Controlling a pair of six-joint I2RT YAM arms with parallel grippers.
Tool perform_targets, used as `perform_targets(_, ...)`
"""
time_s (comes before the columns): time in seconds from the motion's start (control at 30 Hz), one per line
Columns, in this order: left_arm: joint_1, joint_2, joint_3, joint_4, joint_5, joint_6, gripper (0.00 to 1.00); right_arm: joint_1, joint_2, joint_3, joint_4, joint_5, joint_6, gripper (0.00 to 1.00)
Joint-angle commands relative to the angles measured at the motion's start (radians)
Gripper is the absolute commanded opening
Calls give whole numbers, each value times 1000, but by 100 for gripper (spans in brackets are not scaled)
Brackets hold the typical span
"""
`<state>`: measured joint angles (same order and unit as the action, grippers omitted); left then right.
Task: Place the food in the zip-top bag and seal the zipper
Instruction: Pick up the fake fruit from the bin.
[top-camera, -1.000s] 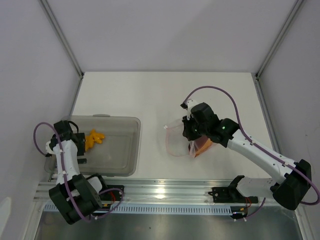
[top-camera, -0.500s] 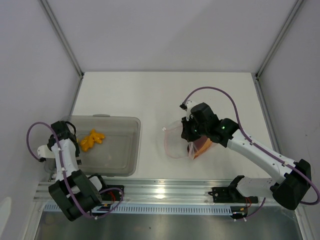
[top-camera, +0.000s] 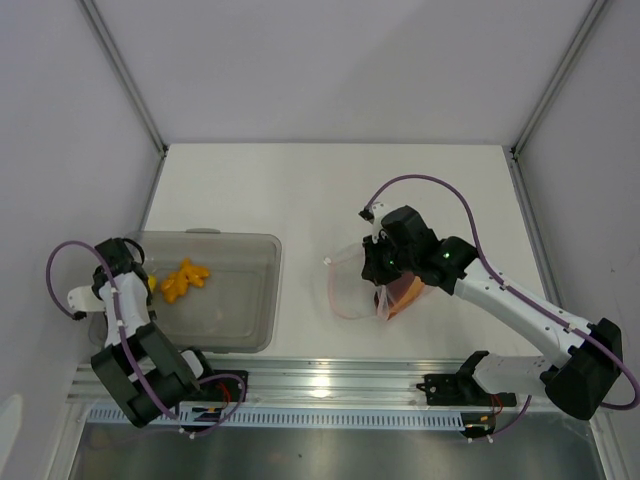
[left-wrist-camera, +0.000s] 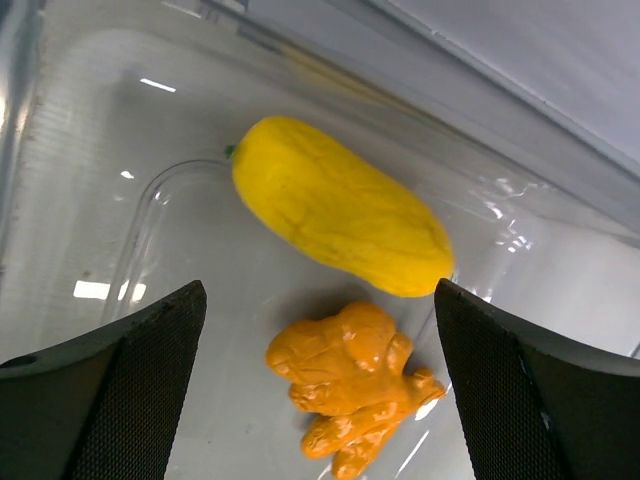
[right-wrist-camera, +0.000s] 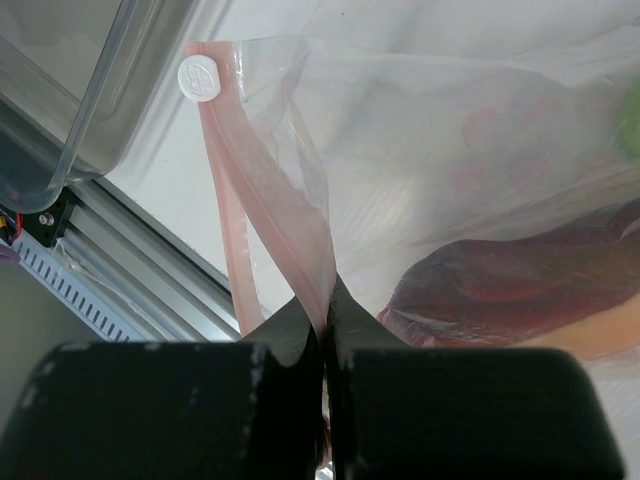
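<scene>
Right gripper (right-wrist-camera: 325, 322) is pinching fully shut on the zipper (right-wrist-camera: 285, 215), probably keeping the mouth of the zip-top bag (right-wrist-camera: 470, 140) lifted for loading. Dark-red slice (right-wrist-camera: 520, 275) is lying inside the bag, just past the jaws. Left gripper (left-wrist-camera: 318, 300) is hanging wide open over the grey bin (top-camera: 245, 300), gripping nothing. Orange piece (left-wrist-camera: 345, 385) is sitting between its fingers and yellow piece (left-wrist-camera: 340, 205) just beyond, both well apart from the bag.

Wide tabletop (top-camera: 305, 195) gap between grey bin (top-camera: 273, 300) and zip-top bag (top-camera: 347, 287)
</scene>
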<state>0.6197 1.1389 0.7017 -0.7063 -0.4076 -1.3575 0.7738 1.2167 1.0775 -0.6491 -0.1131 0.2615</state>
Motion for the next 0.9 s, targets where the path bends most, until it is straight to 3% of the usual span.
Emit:
perform_targets(0.0, 29, 24, 18, 73, 10, -2, 96, -1, -9, 12, 11, -25, 13, 0)
perform_targets(0.27, 103, 136, 25, 117, 99, 23, 96, -2, 6, 15, 19, -19, 8, 0)
perform_targets(0.7, 130, 205, 7, 200, 141, 29, 95, -2, 35, 35, 23, -26, 7, 0)
perform_targets(0.87, 130, 237, 10, 197, 161, 32, 80, -2, 32, 35, 22, -25, 8, 0)
